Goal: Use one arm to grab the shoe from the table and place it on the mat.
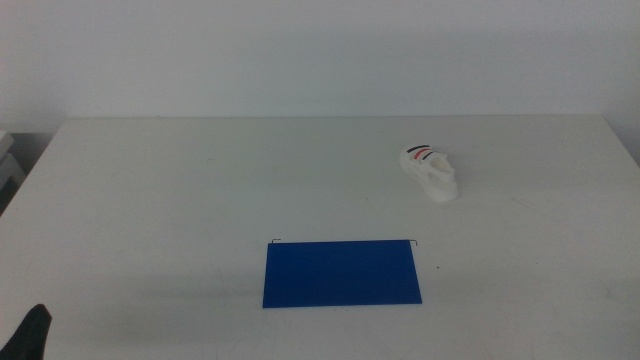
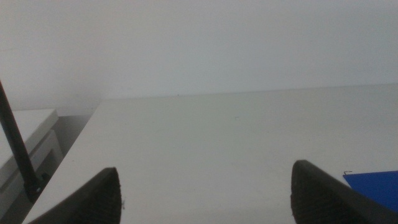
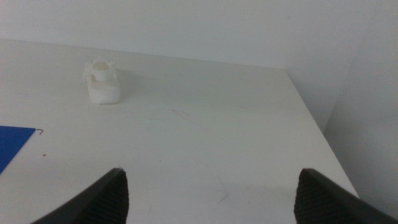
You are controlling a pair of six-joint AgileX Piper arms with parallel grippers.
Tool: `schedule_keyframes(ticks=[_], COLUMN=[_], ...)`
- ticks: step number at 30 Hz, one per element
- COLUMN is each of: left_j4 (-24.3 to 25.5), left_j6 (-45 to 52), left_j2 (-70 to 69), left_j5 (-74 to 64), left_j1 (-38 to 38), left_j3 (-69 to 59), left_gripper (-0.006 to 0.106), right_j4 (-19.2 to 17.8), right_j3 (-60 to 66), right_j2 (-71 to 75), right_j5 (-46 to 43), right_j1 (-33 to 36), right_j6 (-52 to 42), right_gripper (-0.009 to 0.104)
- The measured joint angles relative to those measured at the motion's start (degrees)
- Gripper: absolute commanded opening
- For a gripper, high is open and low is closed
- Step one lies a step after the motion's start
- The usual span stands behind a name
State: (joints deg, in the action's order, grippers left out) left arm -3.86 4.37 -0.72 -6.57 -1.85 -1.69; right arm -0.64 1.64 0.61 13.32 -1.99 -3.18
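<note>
Right pincer [image 3: 210, 199] is the natural unit for this task: its two dark jaws stand spread wide apart and hold nothing, and it waits low at the near right of the bench [image 1: 200, 180], outside the middle view. Left pincer [image 2: 205, 198] is likewise spread and empty, parked at the near left corner, where only a dark tip shows at the bottom edge of the middle view. No grasp has begun, so the step in hand is judged to be the approach to the shoe [image 1: 430, 172]. The shoe lies on the right half of the bench toward the far edge, well apart from the right pincer and ahead of it, offset toward the centre of the bench. The mat [image 1: 342, 272] lies flat near the front centre, clear of the shoe, with bare bench between them. To do the approach well, advance the right pincer forward and inward, keep the jaws spread, and turn the wrist so the jaws close across the narrow width of the shoe rather than along its length. Descend only once the shoe sits between the jaws. From the right wrist view the shoe appears to present its heel end to the pincer, though it is too small there to be sure. Grip the white sole body, not the straps.
</note>
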Motion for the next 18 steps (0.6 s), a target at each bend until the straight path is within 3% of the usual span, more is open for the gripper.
schedule_keyframes(ticks=[7, 18], left_j4=[0.0, 0.0], left_j6=[0.0, 0.0], left_j2=[0.0, 0.0], left_j5=[0.0, 0.0], left_j1=[0.0, 0.0], left_j3=[0.0, 0.0], left_gripper=[0.094, 0.094], right_j4=[0.6, 4.7], right_j3=[-5.9, -24.8], right_j2=[-2.4, -24.8], right_j5=[5.3, 6.6], right_j1=[0.0, 0.0], right_j6=[0.0, 0.0], right_gripper=[0.092, 0.092])
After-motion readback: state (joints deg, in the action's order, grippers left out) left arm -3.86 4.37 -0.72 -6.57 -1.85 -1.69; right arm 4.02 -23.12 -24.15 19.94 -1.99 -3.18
